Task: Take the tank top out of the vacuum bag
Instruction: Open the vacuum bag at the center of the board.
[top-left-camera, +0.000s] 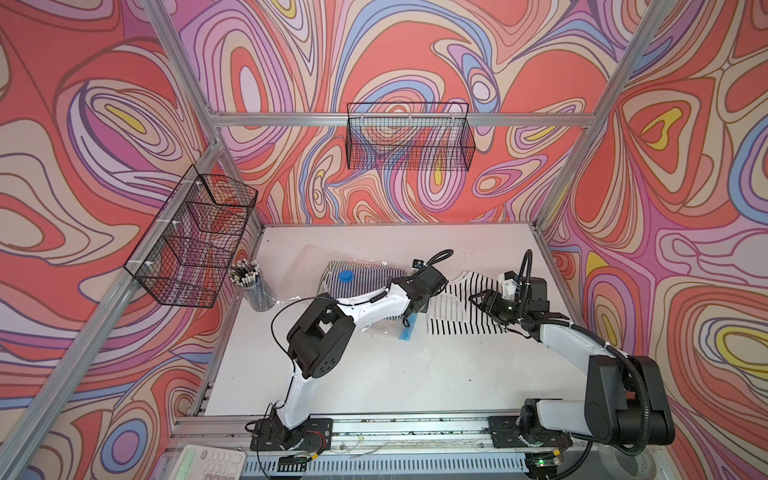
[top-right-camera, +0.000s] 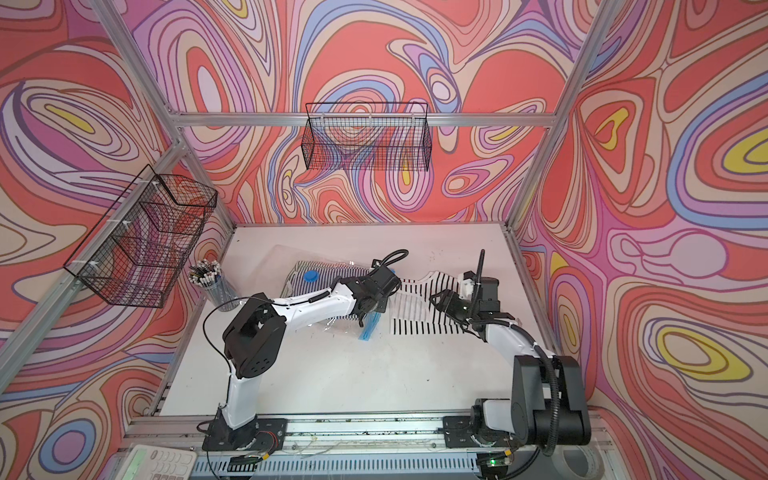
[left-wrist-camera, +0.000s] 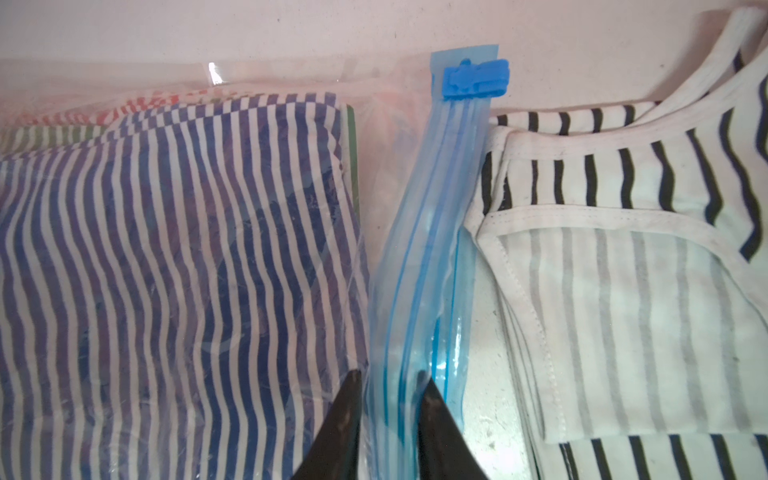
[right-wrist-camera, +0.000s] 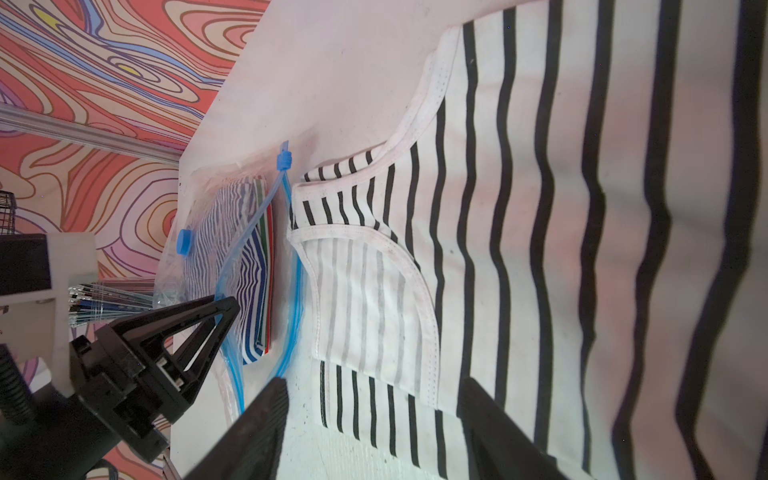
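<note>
The vacuum bag (top-left-camera: 316, 257) lies on the white table, clear, with a round blue valve cap (top-left-camera: 345, 276) and folded blue-and-white striped clothes (left-wrist-camera: 187, 249) inside. Its light-blue zip strip (left-wrist-camera: 436, 216) carries a blue slider (left-wrist-camera: 476, 79) at the far end. The bag's mouth stands parted. My left gripper (left-wrist-camera: 388, 376) is closing on the upper zip strip, also seen in both top views (top-left-camera: 409, 320) (top-right-camera: 368, 313). A black-and-white striped tank top (top-left-camera: 457, 316) (right-wrist-camera: 540, 208) lies flat outside the bag, right of the zip strip. My right gripper (right-wrist-camera: 372, 384) hovers open over its near edge.
A cup of pens (top-left-camera: 253, 286) stands at the table's left edge beside the bag. Wire baskets hang on the left wall (top-left-camera: 195, 237) and the back rail (top-left-camera: 409, 137). A white keypad device (top-left-camera: 208, 461) sits at the front left. Bare table (top-left-camera: 374, 374) lies in front of both arms.
</note>
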